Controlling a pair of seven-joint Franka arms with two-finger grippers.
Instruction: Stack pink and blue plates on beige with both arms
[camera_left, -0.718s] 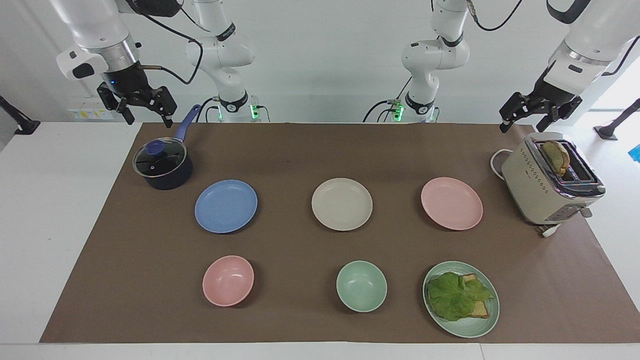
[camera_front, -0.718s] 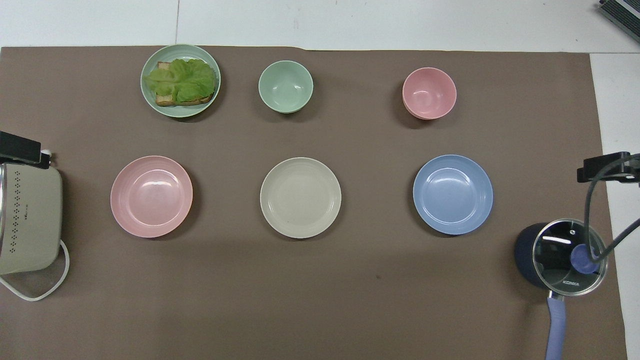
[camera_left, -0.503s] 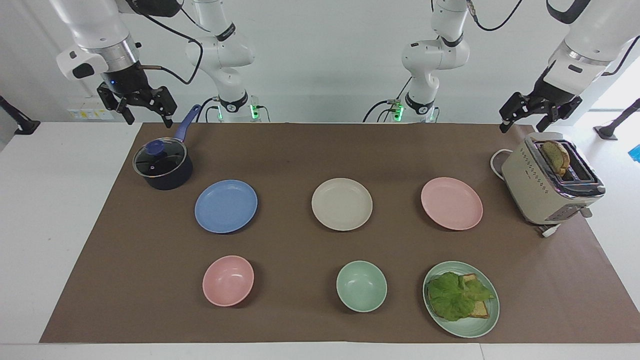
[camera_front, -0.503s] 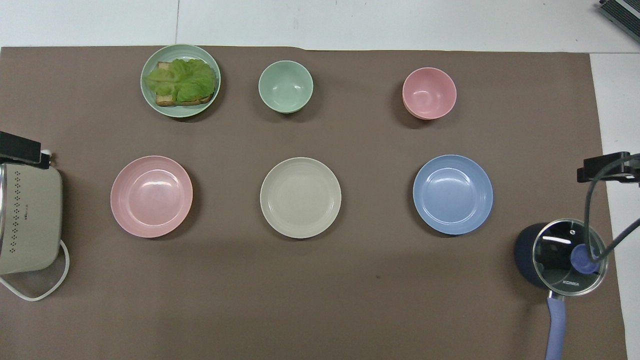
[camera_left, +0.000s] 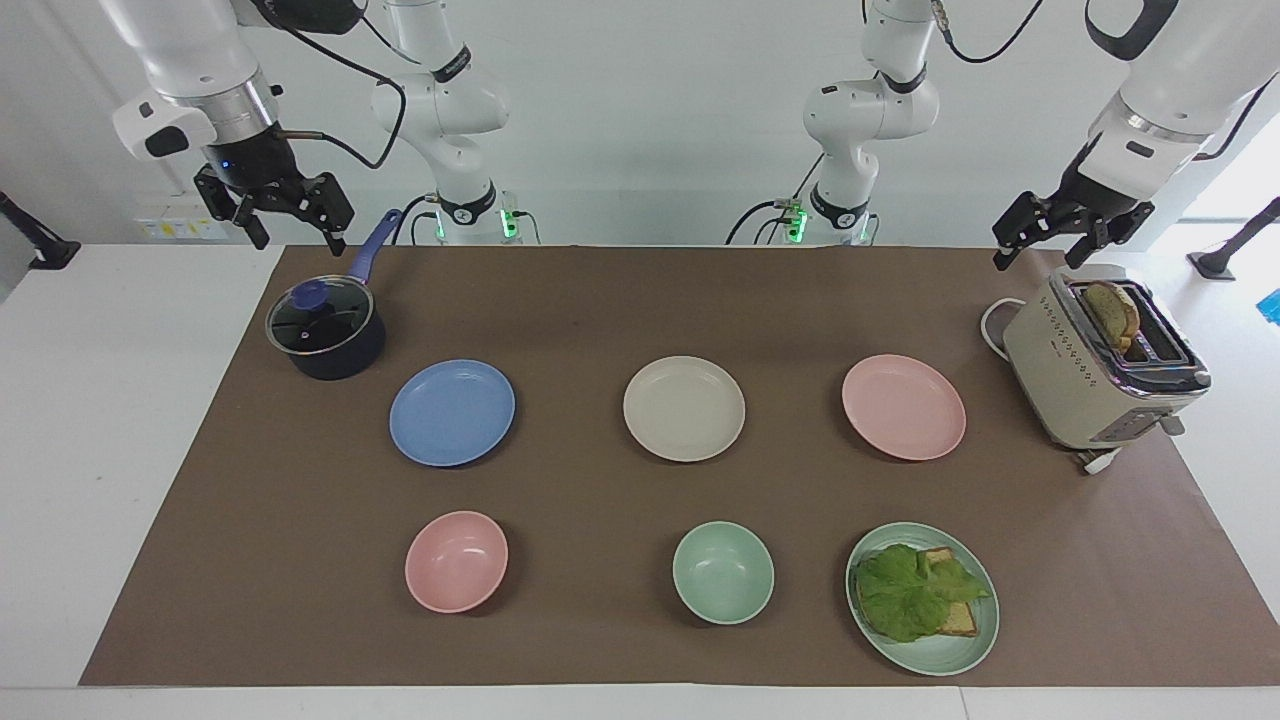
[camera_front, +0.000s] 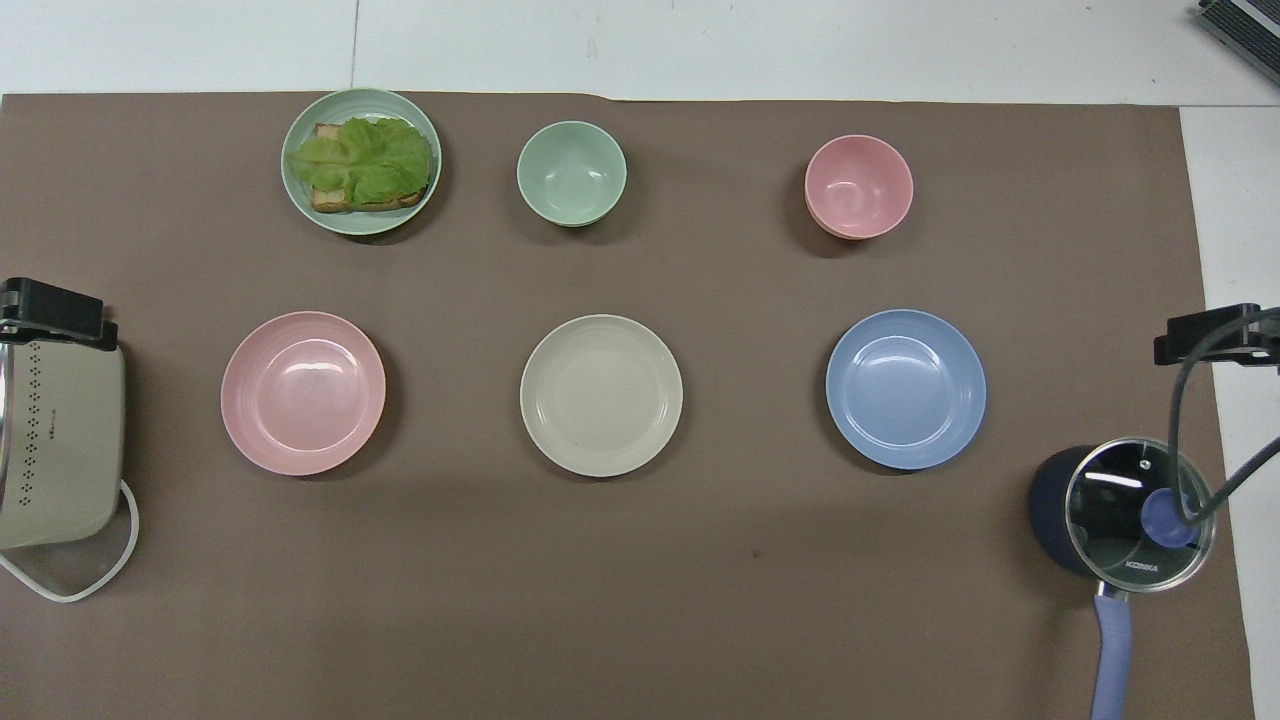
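Three plates lie in a row on the brown mat. The beige plate (camera_left: 684, 408) (camera_front: 601, 395) is in the middle. The pink plate (camera_left: 903, 406) (camera_front: 303, 392) lies toward the left arm's end, the blue plate (camera_left: 452, 412) (camera_front: 905, 388) toward the right arm's end. All three are bare and apart from each other. My left gripper (camera_left: 1036, 258) (camera_front: 50, 312) hangs open in the air over the toaster's corner, holding nothing. My right gripper (camera_left: 300, 243) (camera_front: 1210, 335) hangs open and empty above the mat's edge by the saucepan.
A beige toaster (camera_left: 1095, 370) with toast in it stands at the left arm's end. A dark saucepan (camera_left: 325, 330) with a glass lid stands at the right arm's end. Farther from the robots lie a pink bowl (camera_left: 456, 560), a green bowl (camera_left: 722, 572) and a green plate (camera_left: 975, 650) with lettuce on bread.
My left gripper has come down a little. The right arm has barely moved. No plate has moved.
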